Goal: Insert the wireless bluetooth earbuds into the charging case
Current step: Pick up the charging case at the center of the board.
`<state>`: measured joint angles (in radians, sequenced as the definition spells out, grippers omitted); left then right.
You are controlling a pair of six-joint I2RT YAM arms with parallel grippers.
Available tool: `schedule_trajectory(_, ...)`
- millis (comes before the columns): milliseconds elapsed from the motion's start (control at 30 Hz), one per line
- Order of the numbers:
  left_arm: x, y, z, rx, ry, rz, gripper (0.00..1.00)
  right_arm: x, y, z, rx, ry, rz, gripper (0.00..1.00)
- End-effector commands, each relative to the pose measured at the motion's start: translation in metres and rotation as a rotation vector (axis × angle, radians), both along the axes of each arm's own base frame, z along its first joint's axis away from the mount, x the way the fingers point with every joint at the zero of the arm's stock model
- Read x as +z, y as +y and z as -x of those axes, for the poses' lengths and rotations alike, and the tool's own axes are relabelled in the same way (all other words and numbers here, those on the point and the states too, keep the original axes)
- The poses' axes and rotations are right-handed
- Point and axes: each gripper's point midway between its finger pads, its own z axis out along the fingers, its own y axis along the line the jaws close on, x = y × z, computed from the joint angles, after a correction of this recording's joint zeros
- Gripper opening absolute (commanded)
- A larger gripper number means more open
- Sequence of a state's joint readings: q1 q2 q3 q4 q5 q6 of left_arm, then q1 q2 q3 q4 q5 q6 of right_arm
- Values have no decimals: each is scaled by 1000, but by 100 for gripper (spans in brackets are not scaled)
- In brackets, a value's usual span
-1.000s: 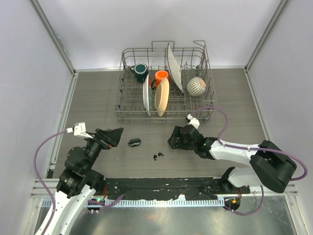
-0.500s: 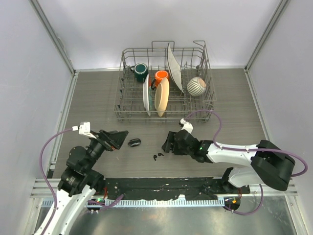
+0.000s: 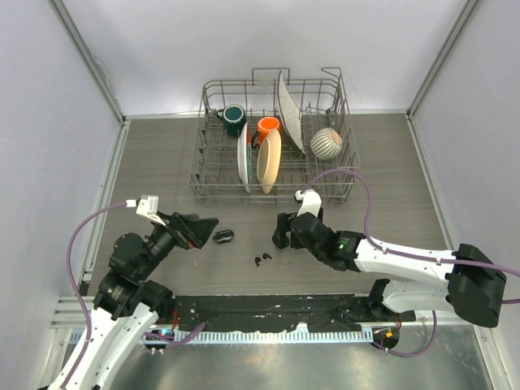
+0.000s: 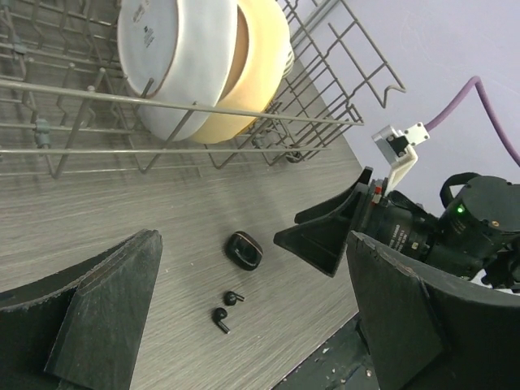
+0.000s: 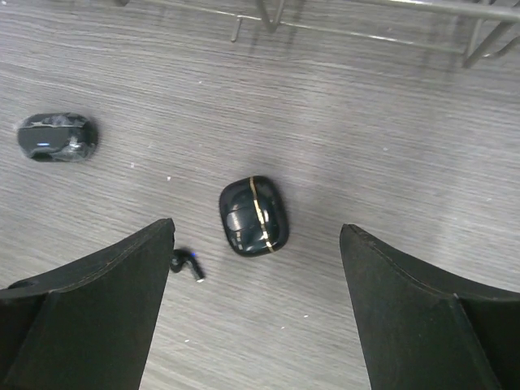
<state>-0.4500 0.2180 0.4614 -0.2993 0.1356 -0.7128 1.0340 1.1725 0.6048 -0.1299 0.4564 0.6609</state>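
Two tiny black earbuds (image 3: 262, 259) lie side by side on the grey table, also in the left wrist view (image 4: 226, 307). The right wrist view shows one earbud (image 5: 185, 262); the other is hidden behind a finger. The charging case (image 5: 253, 216), glossy black with a gold line, lies shut on the table just up and right of the earbuds, also in the left wrist view (image 4: 244, 249). My right gripper (image 3: 284, 231) is open above the case, which lies between its fingers (image 5: 256, 224), and hides it from the top camera. My left gripper (image 3: 207, 230) is open and empty, left of the earbuds (image 4: 252, 236).
A second glossy black oval object (image 3: 223, 236) lies by the left gripper's tips, also in the right wrist view (image 5: 57, 136). A wire dish rack (image 3: 203, 183) with plates, cups and a bowl stands behind. A black strip (image 3: 268, 309) runs along the near table edge.
My right gripper has risen over the charging case. My left gripper has moved a little right, towards the black oval object. Both stay open.
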Motion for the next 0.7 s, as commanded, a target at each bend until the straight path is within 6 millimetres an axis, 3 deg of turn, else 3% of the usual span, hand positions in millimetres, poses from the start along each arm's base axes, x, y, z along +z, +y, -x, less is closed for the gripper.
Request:
schedule_trajectory(0,18,-11,6,-82,-85,3,100,1,-14,-12,33,-110,131,88)
schedule_trajectory(200,9,-23,6,-146,-3,-21,100,-18,8,-8,145,-76,139,80)
schedule_trajectory(267,10,-29,9,-197,-21,-46,100,-16,17,-10,163,-99,106,79)
schedule_trajectory(433,12,-35,12,-239,-28,-32,100,-26,21,-11,199,-99,141,77)
schedule_trajectory(667,-1,-36,12,-245,44,-56,100,-42,25,-10,243,-81,188,71)
